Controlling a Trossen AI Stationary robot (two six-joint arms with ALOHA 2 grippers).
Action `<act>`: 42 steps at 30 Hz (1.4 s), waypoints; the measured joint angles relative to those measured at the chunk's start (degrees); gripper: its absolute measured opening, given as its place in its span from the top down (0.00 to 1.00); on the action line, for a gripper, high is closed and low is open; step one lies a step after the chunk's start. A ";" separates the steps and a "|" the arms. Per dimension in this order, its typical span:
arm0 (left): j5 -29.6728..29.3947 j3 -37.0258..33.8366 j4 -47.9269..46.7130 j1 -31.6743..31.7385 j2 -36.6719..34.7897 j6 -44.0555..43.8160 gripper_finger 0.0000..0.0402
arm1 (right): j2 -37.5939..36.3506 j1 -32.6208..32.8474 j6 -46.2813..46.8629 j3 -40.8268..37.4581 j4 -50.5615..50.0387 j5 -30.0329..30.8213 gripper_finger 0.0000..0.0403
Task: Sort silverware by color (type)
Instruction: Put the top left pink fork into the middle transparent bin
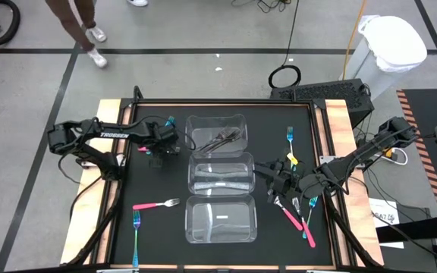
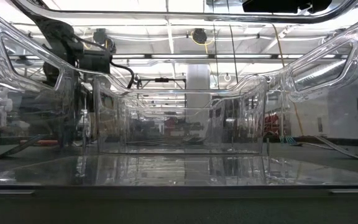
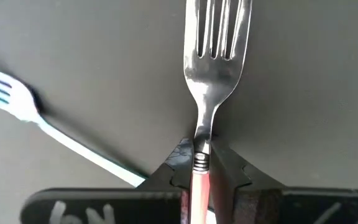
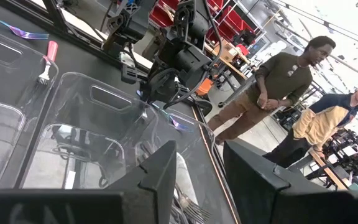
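Observation:
A pink-handled fork (image 3: pixel 213 62) lies on the black mat at the far left, with my left gripper (image 3: pixel 202 180) shut on it; in the high view its pink handle (image 1: pixel 143 149) sticks out beside that gripper (image 1: pixel 160 150). A teal-handled fork (image 3: pixel 5 96) lies close by. More forks rest flat on the mat: a pink one (image 1: pixel 156 204) and a teal one (image 1: pixel 136 227) near left, a mixed pile (image 1: pixel 298 212) and a blue one (image 1: pixel 290 136) on the right. My right gripper (image 4: pixel 197 180) hovers open and level above the mat's right side (image 1: pixel 273 182), holding nothing. My left gripper pinches the pink fork between its two fingers (image 3: pixel 178 180) where the pink handle meets the metal neck (image 3: pixel 200 163). The fingers come from above, pointing down, and lie across the fork. The fork lies flat on the mat, tines pointing away from the gripper.
Three clear plastic containers stand in a row down the mat's middle: the far one (image 1: pixel 237 121) holds dark grey forks, then the middle one (image 1: pixel 220 163) and the near one (image 1: pixel 220 231). Two people (image 4: pixel 291 81) stand beyond the table. A white bin (image 1: pixel 393 45) stands far right.

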 joint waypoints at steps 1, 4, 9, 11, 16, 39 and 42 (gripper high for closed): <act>-0.33 0.11 -0.65 0.04 -0.55 -0.09 0.94 | 0.00 0.00 0.00 0.00 -0.02 -0.01 0.68; -1.76 0.11 -3.48 0.27 -3.24 -0.18 0.94 | 0.00 0.02 0.00 0.00 -0.02 -0.02 0.68; -1.35 1.21 -6.16 0.21 -9.80 -1.48 0.96 | 0.00 0.02 0.20 0.00 -0.04 0.00 0.68; -1.16 1.44 -7.08 0.07 -12.59 -2.47 0.97 | 0.00 0.02 0.44 0.00 -0.04 0.00 0.68; 0.92 1.46 -10.41 -1.73 -19.47 -4.57 1.00 | 0.00 0.02 1.89 0.00 -0.02 -0.11 0.68; -11.05 1.53 -0.55 11.65 -10.52 -10.48 0.73 | 0.00 -0.80 1.11 0.00 0.66 -2.93 0.68; -11.02 1.53 2.11 13.78 -7.44 -9.89 0.71 | 0.00 -1.19 1.11 0.00 0.63 -2.95 0.68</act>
